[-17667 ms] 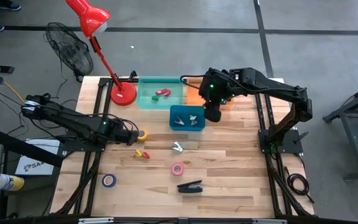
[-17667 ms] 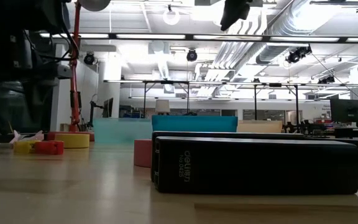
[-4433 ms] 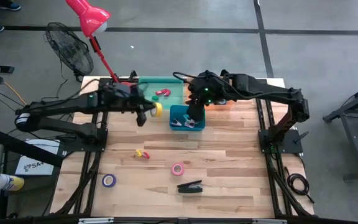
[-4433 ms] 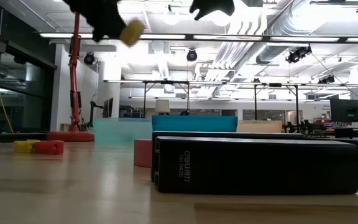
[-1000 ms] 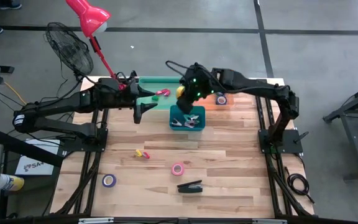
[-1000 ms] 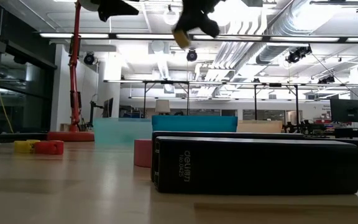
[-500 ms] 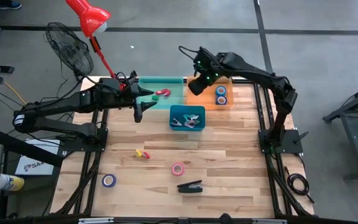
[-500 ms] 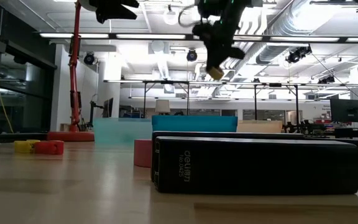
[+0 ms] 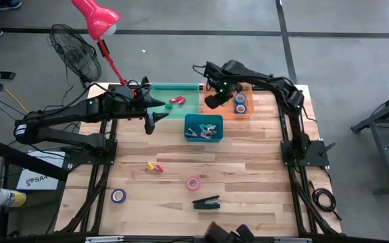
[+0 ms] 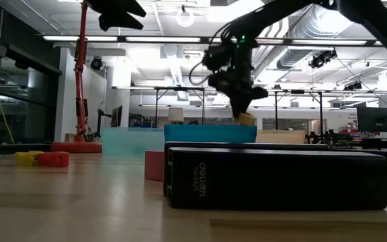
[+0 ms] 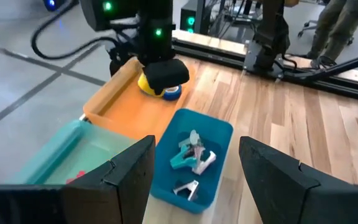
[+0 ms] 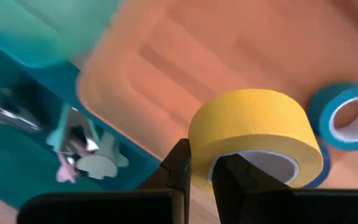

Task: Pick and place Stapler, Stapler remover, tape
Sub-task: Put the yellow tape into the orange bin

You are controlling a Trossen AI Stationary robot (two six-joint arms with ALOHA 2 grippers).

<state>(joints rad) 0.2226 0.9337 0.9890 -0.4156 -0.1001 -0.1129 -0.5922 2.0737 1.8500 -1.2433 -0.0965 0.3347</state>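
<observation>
My right gripper [image 9: 213, 101] is over the orange tray [image 9: 227, 110] at the far side, shut on a yellow tape roll [image 12: 257, 134], which also shows in the low view as the yellow tape roll [image 10: 246, 119]. Two blue tape rolls [image 9: 240, 102] lie in that tray. My left gripper [image 9: 155, 116] hangs open, high over the table, left of the blue bin [image 9: 203, 127]. The black stapler [image 9: 206, 202] lies flat near the near edge, with a pink tape roll [image 9: 193, 183] just beyond it and a purple tape roll [image 9: 118, 196] to its left. My right gripper pinches the yellow roll's wall [image 12: 201, 149], one finger [image 12: 230, 173] inside the hollow core and the other finger [image 12: 179, 167] outside. It comes from above, pointing down. The roll hangs below the fingers, lifted well above the orange tray's floor.
The blue bin holds staple removers [image 11: 191, 155]. A teal tray [image 9: 174, 100] with red items sits left of the orange one. A red lamp base [image 9: 132, 94] stands at the far left. A small yellow-and-red piece [image 9: 154, 167] lies mid-table. Bare wood spreads across the middle.
My right gripper has carried the yellow roll from above the blue bin toward the table's far right, over the orange tray, and has come down toward the tray. It has shut on the roll.
</observation>
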